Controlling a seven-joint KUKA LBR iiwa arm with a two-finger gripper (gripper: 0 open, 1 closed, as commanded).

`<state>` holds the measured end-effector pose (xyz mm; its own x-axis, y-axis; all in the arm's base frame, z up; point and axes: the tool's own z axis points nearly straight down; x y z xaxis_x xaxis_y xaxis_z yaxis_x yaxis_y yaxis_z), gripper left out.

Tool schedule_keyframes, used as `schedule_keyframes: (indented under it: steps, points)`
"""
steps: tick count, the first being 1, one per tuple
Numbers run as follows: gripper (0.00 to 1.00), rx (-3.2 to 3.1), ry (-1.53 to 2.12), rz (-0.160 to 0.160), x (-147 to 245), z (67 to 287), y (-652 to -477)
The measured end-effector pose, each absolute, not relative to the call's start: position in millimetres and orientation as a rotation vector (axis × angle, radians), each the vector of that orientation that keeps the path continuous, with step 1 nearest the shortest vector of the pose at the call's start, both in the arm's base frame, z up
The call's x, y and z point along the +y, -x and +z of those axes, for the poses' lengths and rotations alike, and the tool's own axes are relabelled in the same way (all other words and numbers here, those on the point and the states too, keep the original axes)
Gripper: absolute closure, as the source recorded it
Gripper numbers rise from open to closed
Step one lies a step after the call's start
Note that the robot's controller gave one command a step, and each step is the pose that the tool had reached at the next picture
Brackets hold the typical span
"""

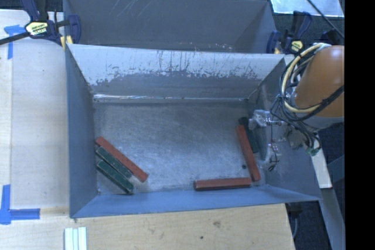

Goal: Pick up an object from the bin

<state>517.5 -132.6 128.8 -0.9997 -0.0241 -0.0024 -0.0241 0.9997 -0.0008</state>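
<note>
- We see the pincer point(265, 139) low at the right side of the grey bin point(176, 76). It is against the sloping right wall, under the arm's orange cover point(322, 82) and its bundle of cables point(290, 88).
- We cannot tell whether the pincer is spread or pressed together, as its tip is lost among metal parts and shadow.
- Nearest to it lies a dark green bar, and next to that a slim red-brown bar point(247, 152), stretched along the foot of the right wall from the far side toward the near right corner. The pincer is just beside the green bar, and we cannot tell whether the two touch.
- A second red-brown bar point(222, 184) lies flat along the near wall, its right end near the lower end of the first.
- Well apart from these, in the near left corner, a third red-brown bar point(121, 159) lies aslant. Two dark green bars point(115, 165) lie side by side against it.
</note>
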Motion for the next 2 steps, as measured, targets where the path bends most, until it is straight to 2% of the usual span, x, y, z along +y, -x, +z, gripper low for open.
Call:
schedule_keyframes:
  steps: [1, 2]
  points:
    - [0.0, 2.999, 0.942, 0.001, -119.9, 70.1, -498.5]
    - [0.0, 2.679, 1.633, -0.002, -86.5, 71.0, -584.5]
